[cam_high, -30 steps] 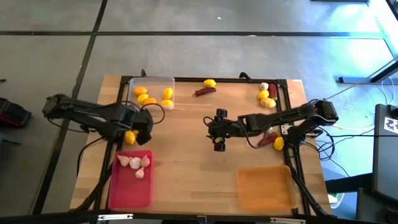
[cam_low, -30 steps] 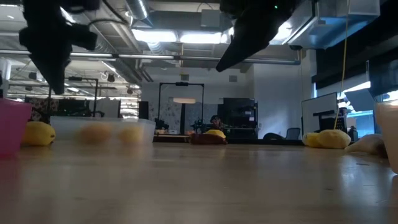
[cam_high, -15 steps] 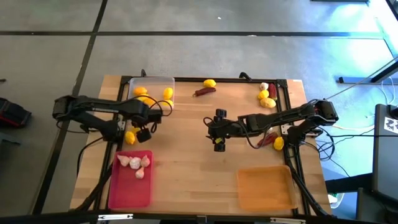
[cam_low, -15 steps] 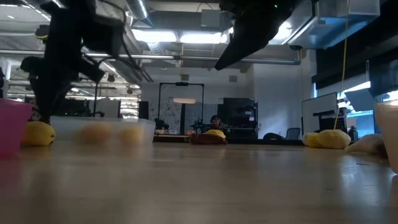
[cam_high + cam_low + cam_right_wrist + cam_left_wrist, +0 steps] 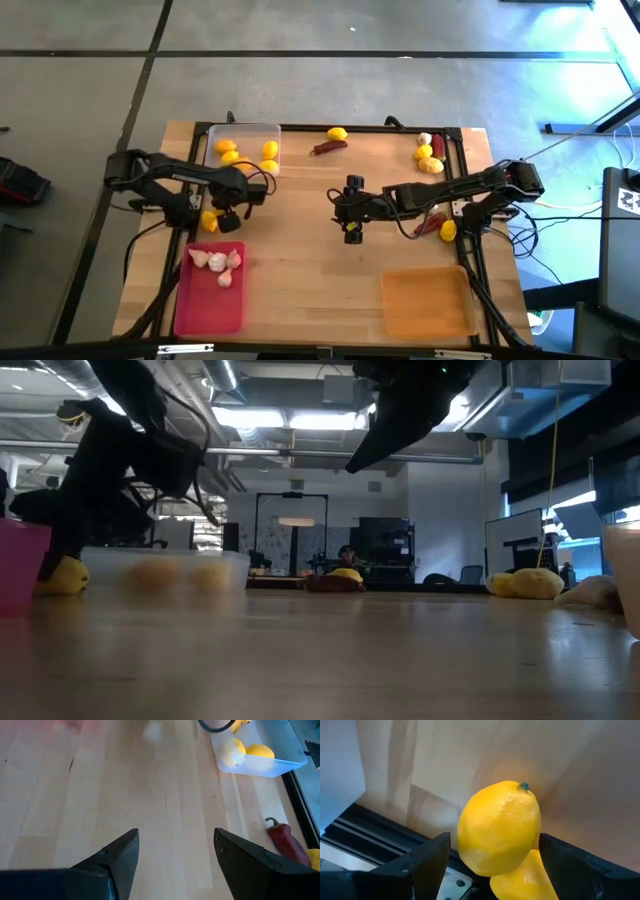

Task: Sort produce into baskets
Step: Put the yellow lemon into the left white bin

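Observation:
My left gripper [image 5: 495, 865] is open and low over the table's left side. Its fingers stand on either side of a yellow lemon [image 5: 500, 827], which lies on the wood [image 5: 208, 218] just beyond the pink tray [image 5: 210, 300]. A second lemon [image 5: 520, 882] lies against the first. The pink tray holds several garlic bulbs [image 5: 220, 265]. The clear tray [image 5: 250, 130] at the far left holds several lemons [image 5: 268, 150]. My right gripper [image 5: 350, 232] is open and empty above the table's middle. The orange tray [image 5: 428, 303] stands at the near right. My left gripper has one finger on each side of the lemon's middle [image 5: 470, 835], which rests on the table against the second lemon. I cannot tell whether the fingers touch it.
A chili [image 5: 328, 147] and a lemon [image 5: 337, 133] lie at the far middle. Garlic, a lemon, a potato and a chili [image 5: 430, 152] lie at the far right. Another chili [image 5: 428, 226] and lemon [image 5: 447, 230] lie under the right arm. Bare wood shows between the trays.
My left gripper has come down from well above the table to the lemon by the pink tray, and its arm has swung in toward the table. My right arm has kept still.

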Robot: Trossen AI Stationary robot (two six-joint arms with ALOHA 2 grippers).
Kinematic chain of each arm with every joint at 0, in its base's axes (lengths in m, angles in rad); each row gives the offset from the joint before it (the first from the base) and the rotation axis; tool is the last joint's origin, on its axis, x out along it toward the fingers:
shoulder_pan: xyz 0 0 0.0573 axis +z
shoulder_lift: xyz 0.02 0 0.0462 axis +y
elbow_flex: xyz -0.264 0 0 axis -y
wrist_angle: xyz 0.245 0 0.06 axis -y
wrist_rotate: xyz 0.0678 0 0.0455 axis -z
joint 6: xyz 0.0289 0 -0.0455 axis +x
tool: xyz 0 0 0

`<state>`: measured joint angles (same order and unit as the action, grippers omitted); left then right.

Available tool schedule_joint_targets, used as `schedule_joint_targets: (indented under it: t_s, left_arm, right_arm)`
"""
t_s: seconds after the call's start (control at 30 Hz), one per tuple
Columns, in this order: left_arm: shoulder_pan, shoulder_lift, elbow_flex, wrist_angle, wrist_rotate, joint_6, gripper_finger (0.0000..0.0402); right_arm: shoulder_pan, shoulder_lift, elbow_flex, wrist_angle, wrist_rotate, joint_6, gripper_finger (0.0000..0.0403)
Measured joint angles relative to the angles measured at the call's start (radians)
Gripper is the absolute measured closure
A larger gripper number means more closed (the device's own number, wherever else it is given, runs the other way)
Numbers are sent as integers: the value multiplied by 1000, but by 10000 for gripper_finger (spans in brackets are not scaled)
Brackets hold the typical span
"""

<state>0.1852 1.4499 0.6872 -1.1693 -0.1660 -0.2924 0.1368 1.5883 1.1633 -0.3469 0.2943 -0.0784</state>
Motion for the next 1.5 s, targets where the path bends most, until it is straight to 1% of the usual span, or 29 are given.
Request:
schedule_joint_targets:
  t_s: [0.1, 0.2, 0.3, 0.4, 0.53, 0.67, 0.9, 1.03, 1.27, 1.5]
  left_arm:
    - [0, 33, 0, 2, 0, 3, 121]
    - [0, 51, 0, 3, 0, 4, 157]
    - [0, 50, 0, 6, 1, 4, 195]
    - [0, 38, 1, 15, 1, 4, 215]
    - [0, 22, 6, 25, 6, 4, 212]
    - [0, -10, 42, 30, 5, 5, 204]
    - [2, -112, 151, 34, -75, 8, 207]
    - [27, -178, 196, 75, -112, 14, 202]
    - [126, -278, 207, 257, -160, 73, 200]
    - [273, -263, 201, 408, -165, 142, 199]
  right_arm:
    - [0, 0, 0, 0, 0, 0, 152]
    - [0, 0, 0, 0, 0, 1, 152]
    - [0, -1, -18, 30, 0, 3, 152]
    - [0, -1, -51, 64, -1, 3, 152]
    - [0, -1, -73, 102, -1, 19, 152]
    - [0, -1, -75, 114, -1, 21, 152]
    - [0, -1, -75, 114, -1, 44, 152]
    - [0, -1, -75, 114, -1, 47, 152]
    - [0, -1, -75, 114, -1, 47, 152]
    - [0, -1, -75, 114, -1, 47, 152]
